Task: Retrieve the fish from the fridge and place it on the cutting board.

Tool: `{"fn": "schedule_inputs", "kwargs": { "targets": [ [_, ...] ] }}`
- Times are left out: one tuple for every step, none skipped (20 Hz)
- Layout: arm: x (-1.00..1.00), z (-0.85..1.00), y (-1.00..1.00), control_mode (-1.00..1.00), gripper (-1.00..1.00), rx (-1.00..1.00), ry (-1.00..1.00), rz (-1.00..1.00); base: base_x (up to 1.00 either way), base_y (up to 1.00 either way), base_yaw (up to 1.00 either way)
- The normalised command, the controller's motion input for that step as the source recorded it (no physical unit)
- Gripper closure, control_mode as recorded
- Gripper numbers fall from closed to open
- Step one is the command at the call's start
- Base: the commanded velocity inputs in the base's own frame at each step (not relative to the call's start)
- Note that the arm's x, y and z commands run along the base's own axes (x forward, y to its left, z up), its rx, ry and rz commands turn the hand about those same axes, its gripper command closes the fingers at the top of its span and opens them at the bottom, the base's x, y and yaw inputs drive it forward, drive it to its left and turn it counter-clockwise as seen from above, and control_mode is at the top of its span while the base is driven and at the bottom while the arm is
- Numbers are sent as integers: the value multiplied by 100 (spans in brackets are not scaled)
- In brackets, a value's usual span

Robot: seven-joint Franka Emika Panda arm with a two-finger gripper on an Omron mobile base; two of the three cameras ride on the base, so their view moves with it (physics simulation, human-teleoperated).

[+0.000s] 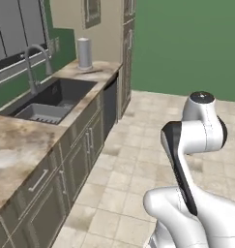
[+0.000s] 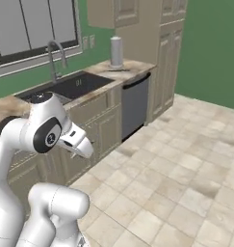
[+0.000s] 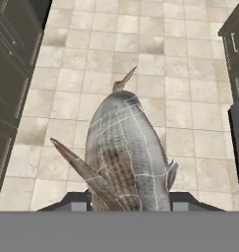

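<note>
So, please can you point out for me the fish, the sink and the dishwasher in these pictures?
fish (image 3: 125, 157): hand view, on the middle of its mottled grey body.
sink (image 1: 53, 99): left base view, on the dark basin's inner wall.
dishwasher (image 2: 135, 103): right base view, on its grey front panel.

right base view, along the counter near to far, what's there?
Robot arm → sink with faucet → dishwasher → paper towel roll on the countertop → tall cabinet.
</note>
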Motion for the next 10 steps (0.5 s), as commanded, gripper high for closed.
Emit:
{"fn": "schedule_inputs", "kwargs": {
  "targets": [
    [0,0,0,100,100,0,0,0,-12,48,71],
    [0,0,0,100,100,0,0,0,-13,54,69],
    [0,0,0,100,100,0,0,0,-15,59,66],
    [0,0,0,100,100,0,0,0,-17,61,65],
    [0,0,0,100,100,0,0,0,-17,56,63],
    [0,0,0,100,100,0,0,0,-12,51,62],
    [0,0,0,100,100,0,0,0,-8,45,60],
    [0,0,0,100,100,0,0,0,-6,42,60],
    [0,0,0,100,100,0,0,0,-6,44,60],
    [0,0,0,100,100,0,0,0,-6,46,60]
  ]
}}
